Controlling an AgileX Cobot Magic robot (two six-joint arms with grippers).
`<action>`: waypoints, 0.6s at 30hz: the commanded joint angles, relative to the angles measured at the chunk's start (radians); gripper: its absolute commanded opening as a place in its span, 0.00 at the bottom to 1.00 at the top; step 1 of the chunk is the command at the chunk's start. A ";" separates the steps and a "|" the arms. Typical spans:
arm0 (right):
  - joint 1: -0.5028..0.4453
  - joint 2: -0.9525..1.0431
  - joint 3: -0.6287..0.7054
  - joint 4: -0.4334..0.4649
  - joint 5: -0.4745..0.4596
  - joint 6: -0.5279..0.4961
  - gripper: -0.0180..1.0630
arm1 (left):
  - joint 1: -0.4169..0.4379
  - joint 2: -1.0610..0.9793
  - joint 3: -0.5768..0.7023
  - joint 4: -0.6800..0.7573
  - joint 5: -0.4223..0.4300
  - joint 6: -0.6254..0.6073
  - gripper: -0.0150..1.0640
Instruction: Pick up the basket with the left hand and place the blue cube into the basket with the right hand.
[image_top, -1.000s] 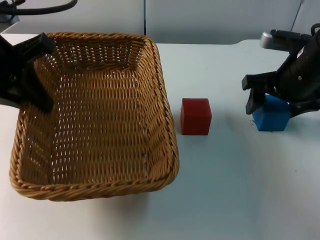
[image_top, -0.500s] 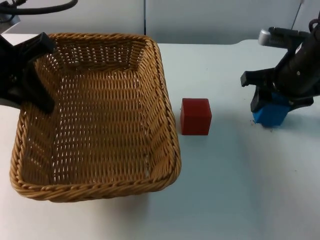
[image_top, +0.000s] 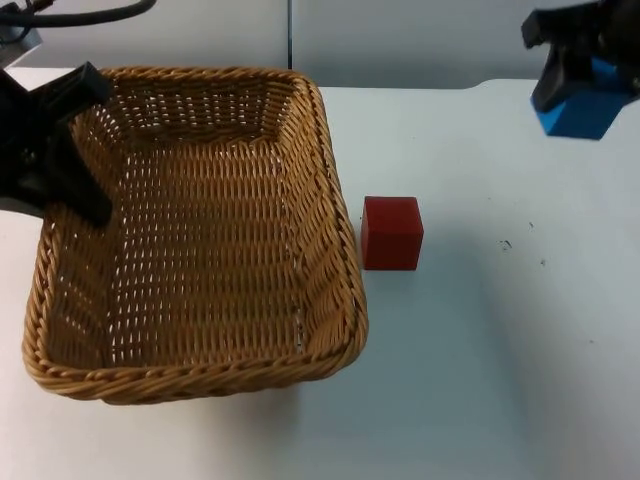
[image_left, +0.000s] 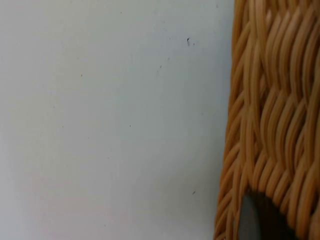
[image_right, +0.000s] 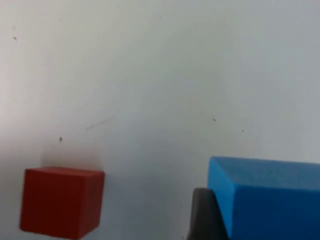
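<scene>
While the left gripper (image_top: 45, 150) clasps the basket (image_top: 190, 230) rim, right gripper (image_top: 575, 75) grasps blue cube (image_top: 583, 108), raised far right; basket lies leftward, beyond the red cube (image_top: 391, 232).

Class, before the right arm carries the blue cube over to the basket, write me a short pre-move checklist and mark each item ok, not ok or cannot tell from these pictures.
1. Blue cube gripped by the right hand: ok, it hangs above the table.
2. Left hand on the basket: ok, it clamps the left rim.
3. Basket raised off the table: cannot tell.
4. Basket interior free for the cube: ok, nothing lies in it.
5. Red cube clear of the path: ok if the blue cube travels high; it stands beside the basket's right wall.
</scene>
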 joint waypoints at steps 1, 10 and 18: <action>0.014 -0.065 -0.005 0.000 0.020 -0.010 0.01 | 0.000 -0.003 -0.008 -0.035 0.016 -0.004 0.01; 0.173 -0.229 -0.005 -0.003 0.006 -0.043 0.01 | 0.000 0.006 -0.010 -0.053 0.007 -0.010 0.01; 0.378 -0.229 -0.003 -0.003 -0.109 -0.056 0.01 | 0.000 0.006 -0.010 -0.056 0.000 -0.010 0.01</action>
